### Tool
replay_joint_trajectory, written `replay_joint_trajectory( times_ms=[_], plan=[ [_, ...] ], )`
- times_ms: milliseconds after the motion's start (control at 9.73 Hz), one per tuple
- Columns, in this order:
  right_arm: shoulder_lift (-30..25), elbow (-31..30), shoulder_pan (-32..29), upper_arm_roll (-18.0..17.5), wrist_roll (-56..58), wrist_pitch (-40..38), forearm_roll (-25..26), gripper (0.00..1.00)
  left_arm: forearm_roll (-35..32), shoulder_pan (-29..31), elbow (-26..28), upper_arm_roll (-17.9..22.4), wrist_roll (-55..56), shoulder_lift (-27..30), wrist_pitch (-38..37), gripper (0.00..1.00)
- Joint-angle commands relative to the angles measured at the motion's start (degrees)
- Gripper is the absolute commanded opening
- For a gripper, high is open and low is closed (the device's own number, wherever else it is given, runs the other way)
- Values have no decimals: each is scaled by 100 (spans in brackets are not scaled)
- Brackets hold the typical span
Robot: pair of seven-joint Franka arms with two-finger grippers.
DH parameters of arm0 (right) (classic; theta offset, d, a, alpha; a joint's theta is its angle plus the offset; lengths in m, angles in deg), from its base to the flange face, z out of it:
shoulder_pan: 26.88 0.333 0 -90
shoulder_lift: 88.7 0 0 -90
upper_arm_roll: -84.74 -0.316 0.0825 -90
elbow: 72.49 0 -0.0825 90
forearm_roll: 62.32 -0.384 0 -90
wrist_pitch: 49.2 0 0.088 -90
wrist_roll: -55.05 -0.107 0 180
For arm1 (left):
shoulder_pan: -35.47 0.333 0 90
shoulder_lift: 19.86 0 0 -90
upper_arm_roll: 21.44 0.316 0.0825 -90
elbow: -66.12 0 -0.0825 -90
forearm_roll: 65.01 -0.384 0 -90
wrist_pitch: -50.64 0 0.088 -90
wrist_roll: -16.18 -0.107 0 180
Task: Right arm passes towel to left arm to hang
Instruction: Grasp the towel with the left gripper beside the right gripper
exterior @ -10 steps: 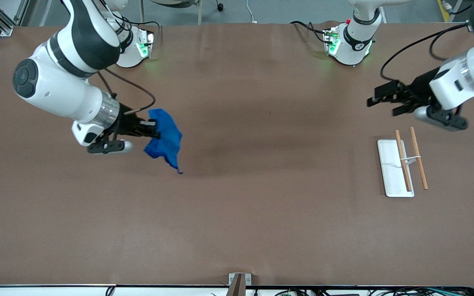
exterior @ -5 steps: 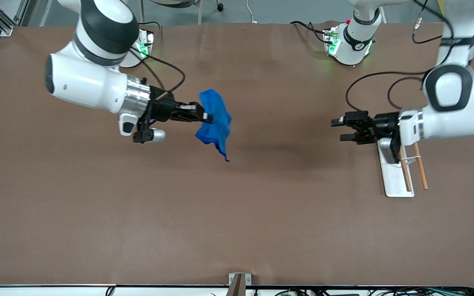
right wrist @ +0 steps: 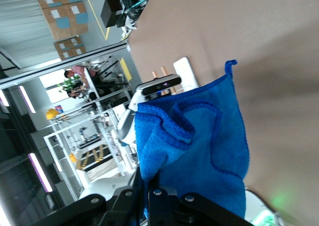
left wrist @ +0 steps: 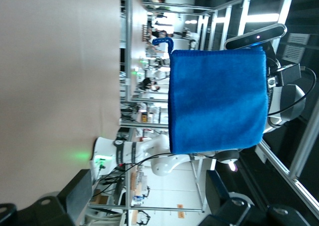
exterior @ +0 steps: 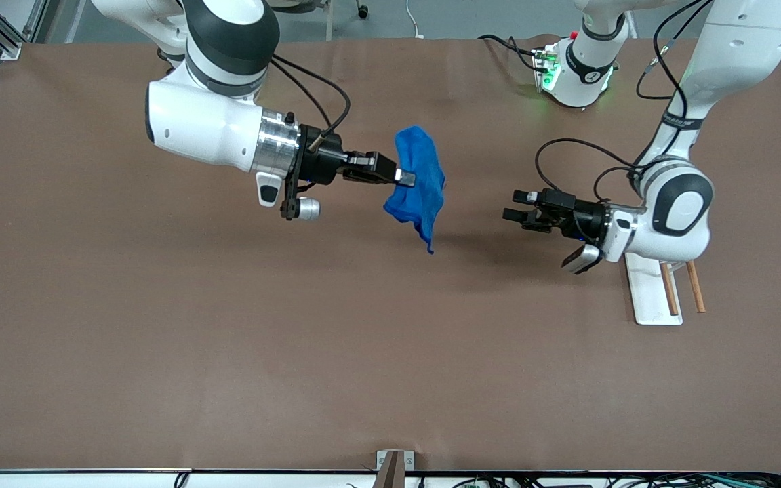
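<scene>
Blue towel (exterior: pixel 417 183) hangs in mid-air over the middle of the brown surface (exterior: pixel 228 339), pinched at its upper edge by the right pincer (exterior: pixel 404 178), which is clenched on the cloth. The right arm (exterior: pixel 207 125) reaches out level from its base; the left arm (exterior: pixel 675 210) bends low, its left pincer (exterior: pixel 518 207) released, spread wide and pointed at the towel, near it but apart. The risk: the limp cloth may fold or swing aside, so the left pincer could close on air, or the towel could drop short of the wooden rack (exterior: pixel 662 285).

Bright blue towel (exterior: pixel 420 179) — plain brown table (exterior: pixel 228 325) — white arms.
</scene>
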Motion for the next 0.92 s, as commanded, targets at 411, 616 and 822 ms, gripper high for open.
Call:
replay_joint_trajectory(
  times_ms=[411,616,822],
  plan=[
    [433,418,496,-26,-73,806,-694,0,1872,-75,-164,-929,-151,-517,-18,100],
    [442,427,514,-26,-64,877,-694,0,1945,-75,-199,-948,-133,-517,-10,95],
    [442,419,514,-26,-55,886,-694,0,1927,-49,-208,-948,-133,-508,-10,87]
  ],
)
